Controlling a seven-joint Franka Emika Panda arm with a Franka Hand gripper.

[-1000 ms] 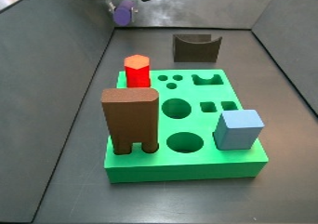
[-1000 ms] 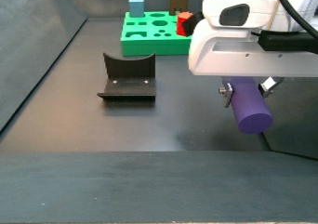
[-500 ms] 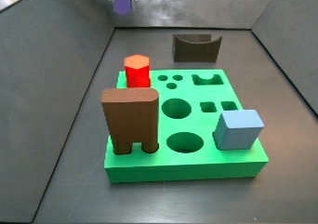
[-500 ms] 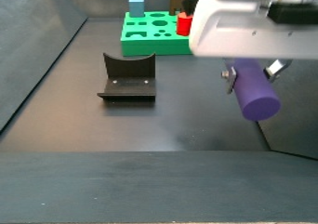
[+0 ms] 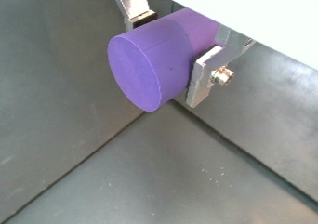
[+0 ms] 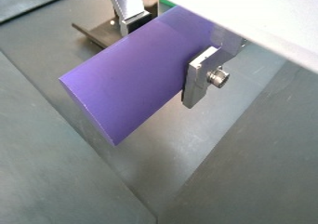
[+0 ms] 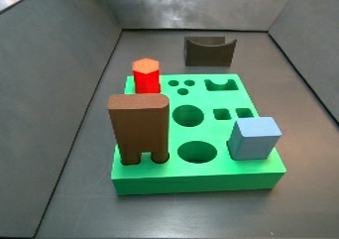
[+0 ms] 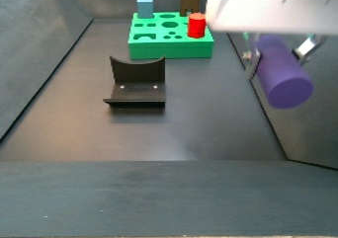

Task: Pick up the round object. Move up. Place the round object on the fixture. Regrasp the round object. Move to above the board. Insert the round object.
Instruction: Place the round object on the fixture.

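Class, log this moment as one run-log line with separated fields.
phase: lift | gripper: high above floor, jaws shut on purple peg | fixture: empty | board: red peg, brown arch, blue block in place

Dark floor [image 8: 158, 133], fixture [image 8: 136, 82] and green board [image 7: 199, 174] resting on it, well apart

The purple peg [image 8: 283, 73] hangs tilted, clamped in the hand [image 8: 276, 52]. The dark notched block [image 8: 134, 82] sits on the floor. Just beyond it lies the green board [image 8: 166, 37].
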